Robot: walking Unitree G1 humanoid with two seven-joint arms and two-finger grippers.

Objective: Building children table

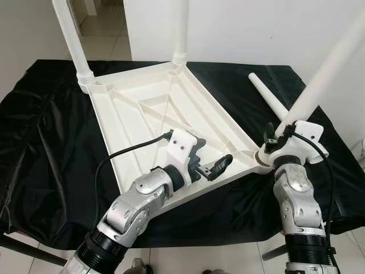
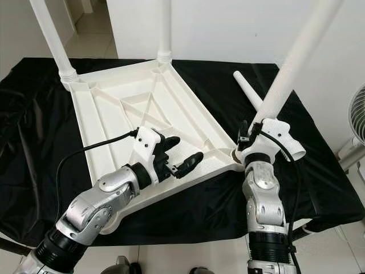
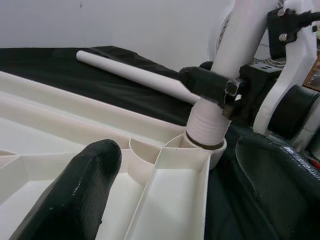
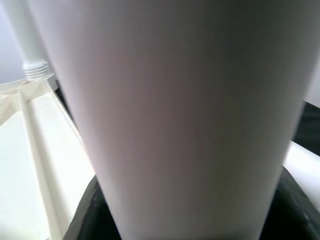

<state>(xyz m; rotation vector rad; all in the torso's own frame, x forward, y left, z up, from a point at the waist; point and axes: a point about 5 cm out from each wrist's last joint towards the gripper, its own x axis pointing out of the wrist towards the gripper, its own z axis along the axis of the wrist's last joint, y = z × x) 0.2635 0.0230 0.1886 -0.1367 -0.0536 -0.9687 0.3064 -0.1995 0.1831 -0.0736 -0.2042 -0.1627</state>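
Ribbed white plastic tabletop [image 1: 171, 114] lies inverted on black cloth [image 1: 45, 148]. Right gripper [image 1: 272, 140] clamps smooth tapered leg [image 1: 325, 74] (threaded end at corner socket [image 3: 202, 147]). Left gripper [image 1: 208, 165] spread wide above tabletop's near rim.

Black cloth [image 1: 51, 148]: glossy, wrinkled, draped over the counter, hanging past its front edge. White wall [image 1: 256, 28]: behind the counter. Tiled floor [image 1: 102, 28]: pale, visible at far left. Fan [image 2: 358, 108]: partly visible at right edge.

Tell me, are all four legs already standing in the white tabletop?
No: one loose leg lies on the black cloth beside the upturned tabletop.
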